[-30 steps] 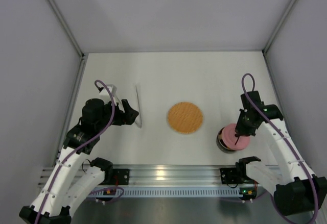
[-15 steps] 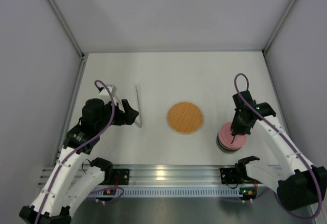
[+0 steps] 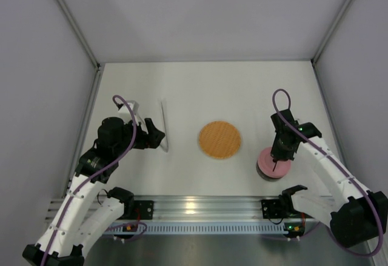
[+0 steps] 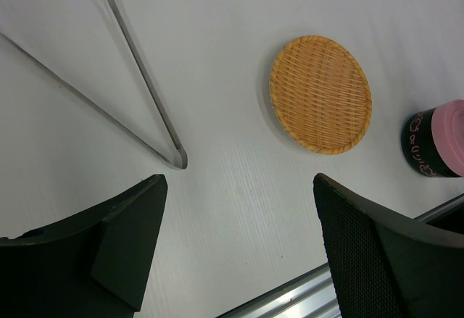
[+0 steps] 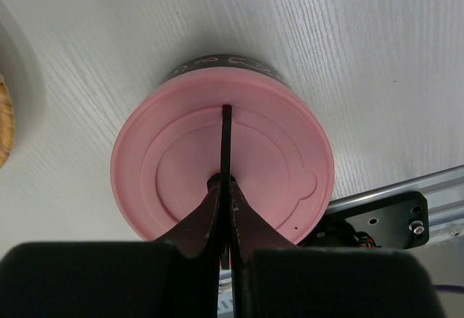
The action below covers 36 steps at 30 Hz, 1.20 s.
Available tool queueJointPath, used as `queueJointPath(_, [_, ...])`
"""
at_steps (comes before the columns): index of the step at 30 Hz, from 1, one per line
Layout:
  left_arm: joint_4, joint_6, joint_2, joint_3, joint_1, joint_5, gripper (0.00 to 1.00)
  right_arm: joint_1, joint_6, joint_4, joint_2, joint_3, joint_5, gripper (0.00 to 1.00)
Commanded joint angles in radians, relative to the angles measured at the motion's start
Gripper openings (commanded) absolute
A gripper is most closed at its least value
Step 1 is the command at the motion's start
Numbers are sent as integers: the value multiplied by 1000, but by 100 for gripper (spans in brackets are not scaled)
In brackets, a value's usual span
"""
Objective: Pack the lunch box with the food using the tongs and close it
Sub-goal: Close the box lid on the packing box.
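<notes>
A: What takes up the most room?

B: The white table (image 3: pixel 212 90); a walled enclosure surrounds it; the two arms reach in from the near edge, left arm on the left side, right arm on the right.

A: And on the table?

B: A round woven orange mat (image 3: pixel 219 139) near the middle; the lunch box (image 3: pixel 265 157) stands just right of it and nearer the front edge, dark-sided, its pink lid (image 5: pixel 181 166) on top.

A: The tongs?

B: The tongs (image 4: pixel 176 156) lie flat on the left side, well apart from the mat, their arms spread in a narrow V.

A: The claws?

B: The left gripper (image 4: pixel 238 187) is beside the tongs with its jaws wide apart, nothing between them; the right gripper (image 5: pixel 225 187) has its fingers pressed together, tips down on the centre of the lid.
</notes>
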Motion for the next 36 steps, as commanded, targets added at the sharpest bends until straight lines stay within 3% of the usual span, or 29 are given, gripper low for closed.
queueJointPath(1, [15,3,-2,-1,-4,-4,87,26,35,55,7,-7,16,0])
queueJointPath(12, [15,4,4,-3,-4,-2,87,80,87,54,-7,-46,45,0])
queueJointPath(20, [13,3,11,-1,-6,-6,87,109,164,192,-62,-187,29,0])
queueJointPath(31, [12,1,14,-3,-6,-7,87,111,182,336,37,-257,1,0])
queueJointPath(36, [12,3,19,-1,-7,-7,87,109,161,405,151,-207,-28,0])
